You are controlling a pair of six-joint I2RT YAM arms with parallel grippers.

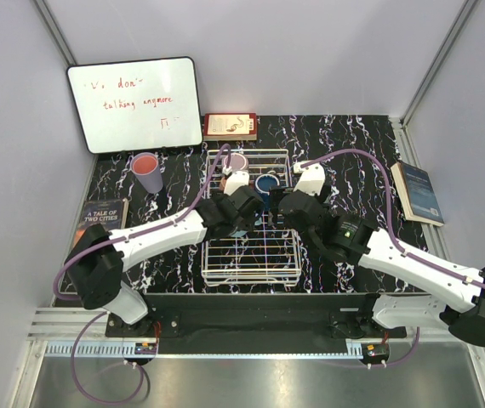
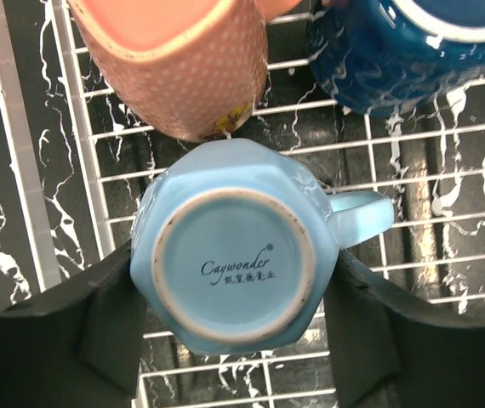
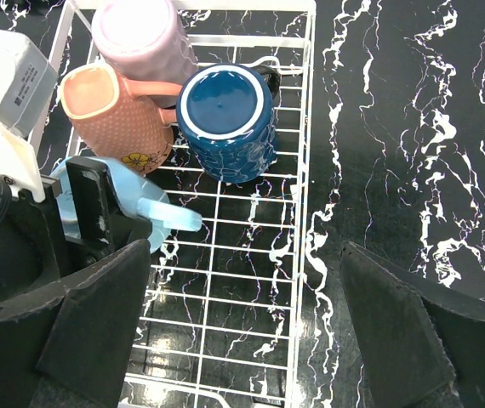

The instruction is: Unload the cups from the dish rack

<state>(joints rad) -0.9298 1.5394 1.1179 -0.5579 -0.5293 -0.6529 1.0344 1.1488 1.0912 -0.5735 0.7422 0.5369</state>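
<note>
well, the left gripper (image 2: 232, 306) has its jaws pressed against opposite sides of the light blue mug (image 2: 230, 255), which sits upside down inside the dish rack (image 3: 309, 102), near its left wall. the right gripper (image 3: 242, 331) hangs over the right side of the rack, jaws wide apart and holding nothing.

the trouble i'd watch for is crowding. the salmon pink mug (image 2: 183, 68) is upside down just beyond the blue one, its side at or against the blue mug's far edge. i can't tell which, but a lift could drag or tip it. the blue mug's handle sticks out toward the dark blue mug (image 2: 396, 51), so a twist on the way up might clip it. the grip is on glazed, faceted walls close to the base, where i'd guess a slip is likelier. both arms share the space above the rack too, so they could bump.

the writing: "caywonder" is printed on the light blue mug's base, with small characters under it that i can't read. the whiteboard (image 1: 134, 104) beyond the rack's far left corner has red scrawl — "talking anymore" is about all that's legible. the book (image 1: 102, 223) left of the rack reads "a tale of two cities".
</note>
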